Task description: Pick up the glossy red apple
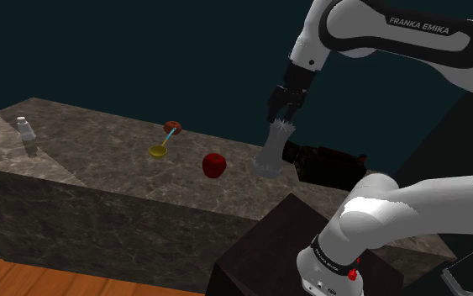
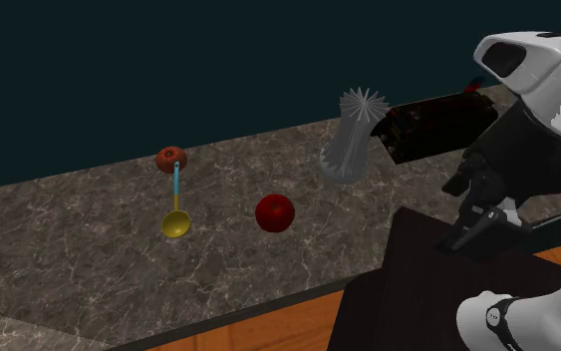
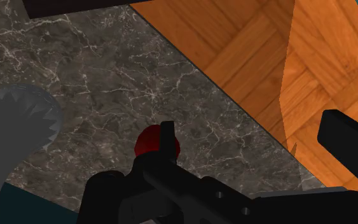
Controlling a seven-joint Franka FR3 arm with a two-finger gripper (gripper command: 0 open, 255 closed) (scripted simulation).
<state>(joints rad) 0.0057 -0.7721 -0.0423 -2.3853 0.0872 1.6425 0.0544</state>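
Note:
The glossy red apple (image 1: 214, 165) lies on the dark marble counter (image 1: 100, 164), and the second exterior view has the apple (image 2: 275, 212) near the middle of the counter. My black gripper (image 1: 283, 108) hangs open well above the counter, over a grey fluted vase (image 1: 274, 151) and to the shoulder view's right of the apple. Nothing is between its fingers. In the wrist view the apple (image 3: 151, 141) sits far below, partly hidden behind one finger (image 3: 166, 135), with the gripper (image 3: 254, 130) spread wide. The gripper (image 2: 472, 227) also appears at the second exterior view's right.
A reddish-brown round fruit (image 1: 174, 127) and a yellow ladle with a blue handle (image 1: 160, 149) lie left of the apple. A black box (image 1: 327, 164) sits behind the vase. A small shaker (image 1: 26, 128) stands far left. Wooden floor (image 3: 285, 57) lies beyond the counter edge.

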